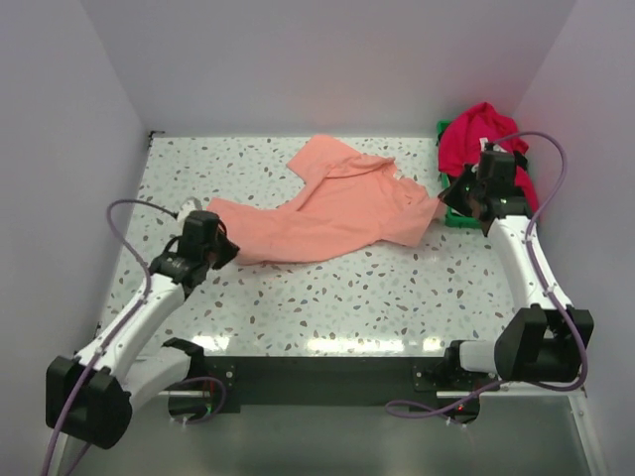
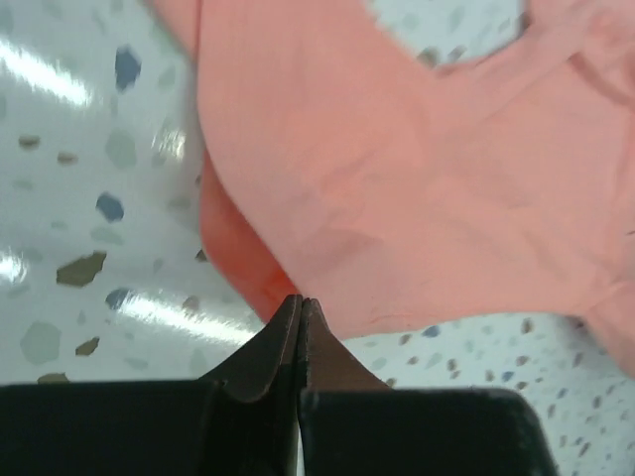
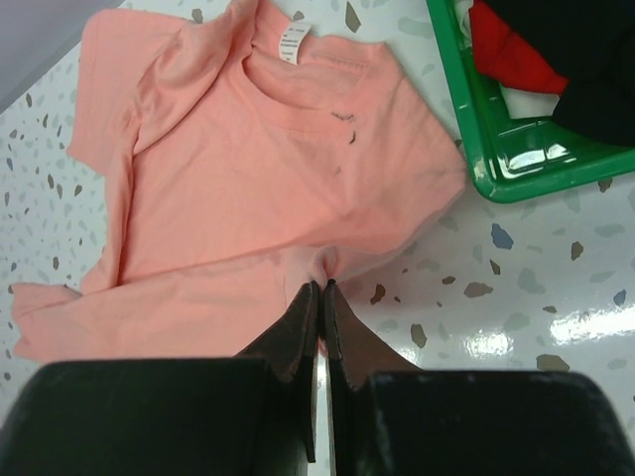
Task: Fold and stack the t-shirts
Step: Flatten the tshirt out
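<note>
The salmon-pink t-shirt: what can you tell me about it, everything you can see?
The salmon-pink t-shirt is soft, plain, short-sleeved cloth with a small white neck tag inside its collar. It lies spread out but rumpled on the speckled table, not yet folded, with one sleeve bunched toward the back. The left gripper is shut at one edge, and the right gripper pinches a puckered edge at the other end, close beside the green bin. Whether shirt and bin touch cannot be told.
</note>
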